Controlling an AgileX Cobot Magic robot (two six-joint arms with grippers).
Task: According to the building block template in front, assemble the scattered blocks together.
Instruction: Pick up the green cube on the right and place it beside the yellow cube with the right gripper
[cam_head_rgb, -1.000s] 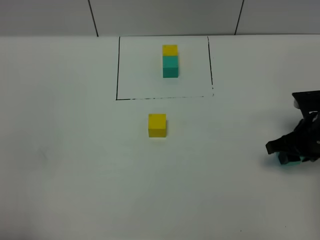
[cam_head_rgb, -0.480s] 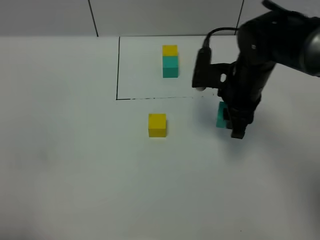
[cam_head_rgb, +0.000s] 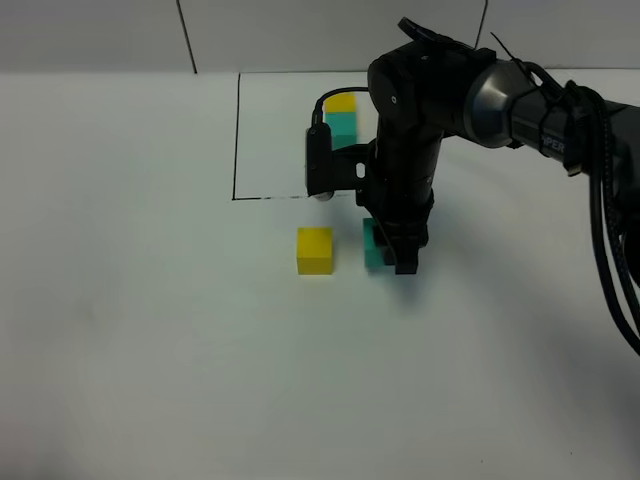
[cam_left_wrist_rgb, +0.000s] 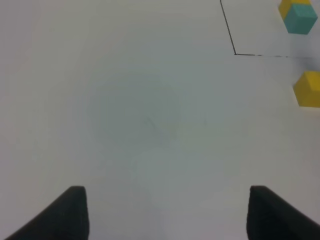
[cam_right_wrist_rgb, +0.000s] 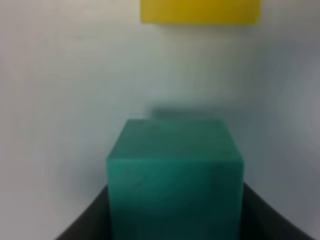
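Placement step in progress. Right hand (cam_head_rgb: 392, 256) grips the small matte teal-green cube (cam_head_rgb: 372, 245), near the plain yellow cube (cam_head_rgb: 314, 250) on the white counter (cam_head_rgb: 150, 350), not touching. Next move: bring them flush, matching the black-framed yellow-teal template (cam_head_rgb: 340, 113). Left hand (cam_left_wrist_rgb: 167, 200) empty, jaws apart

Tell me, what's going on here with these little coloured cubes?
A two-armed robot is copying the yellow-and-teal template pair inside the black outline at the back. The right arm's fingers are clamped on the loose teal cube, holding it beside the loose yellow cube on the white table. A gap shows between them, so they are not joined yet. The left arm's fingers are open and hold nothing.
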